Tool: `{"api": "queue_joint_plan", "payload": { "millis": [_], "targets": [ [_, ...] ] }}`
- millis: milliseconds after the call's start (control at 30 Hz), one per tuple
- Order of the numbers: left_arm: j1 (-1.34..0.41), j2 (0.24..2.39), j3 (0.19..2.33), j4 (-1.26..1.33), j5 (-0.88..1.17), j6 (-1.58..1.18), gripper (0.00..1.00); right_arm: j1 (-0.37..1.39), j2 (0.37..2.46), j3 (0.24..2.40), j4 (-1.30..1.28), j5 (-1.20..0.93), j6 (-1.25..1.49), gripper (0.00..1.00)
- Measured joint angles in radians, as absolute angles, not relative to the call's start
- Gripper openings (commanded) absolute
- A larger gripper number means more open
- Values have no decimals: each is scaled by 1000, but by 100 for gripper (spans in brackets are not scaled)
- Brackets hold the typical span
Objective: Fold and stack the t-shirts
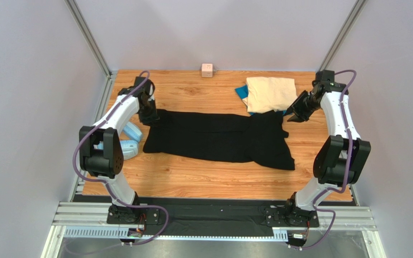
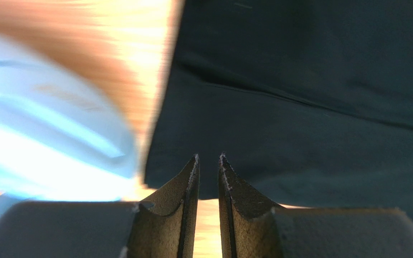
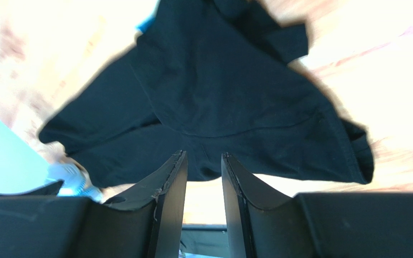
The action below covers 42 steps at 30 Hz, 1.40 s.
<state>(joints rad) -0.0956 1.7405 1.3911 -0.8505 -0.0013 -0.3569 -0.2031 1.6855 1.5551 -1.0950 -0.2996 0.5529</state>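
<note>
The black t-shirt (image 1: 219, 137) is lying spread out flat and wide across the middle of the wooden table (image 1: 192, 180), its right end bunching into folds. Behind that end, the cream t-shirt (image 1: 270, 92) is sitting folded on top of the blue t-shirt (image 1: 240, 92), which is peeking out along its left edge. The left gripper (image 1: 152, 119) is hanging over the black shirt's far left corner, its fingers (image 2: 184, 196) standing a little apart with nothing between them. The right gripper (image 1: 292, 117) is hovering just beside the cream shirt, above the black shirt's far right end, its fingers (image 3: 165, 199) likewise parted and holding nothing. A light-blue plastic ring (image 1: 131, 141) is resting at the table's left edge, partly hidden by the left arm, so its inside is not showing. A small pink cube (image 1: 207, 70) is sitting at the back wall.
</note>
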Motion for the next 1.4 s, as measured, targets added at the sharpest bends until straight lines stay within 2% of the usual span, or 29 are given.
{"api": "queue_joint_plan", "payload": {
  "millis": [300,533,633,1067,1400],
  "targets": [
    [-268,1887,1391,-807,108,-358,17,-48,1718,1439,-1058,-305,553,33],
    [-278,2000,1413,-817,152,-358,0,-27,1827,1370,-1047,-273,553,28],
    [-281,2007,1416,-830,160,-360,0,-27,1860,1350,-1050,-252,552,0],
    [-279,2032,1444,-950,126,-331,0,-28,1956,1394,-1102,-147,559,0],
    [-216,1920,1252,-986,108,-307,0,-50,1964,1373,-1119,-123,548,0]
  ]
}}
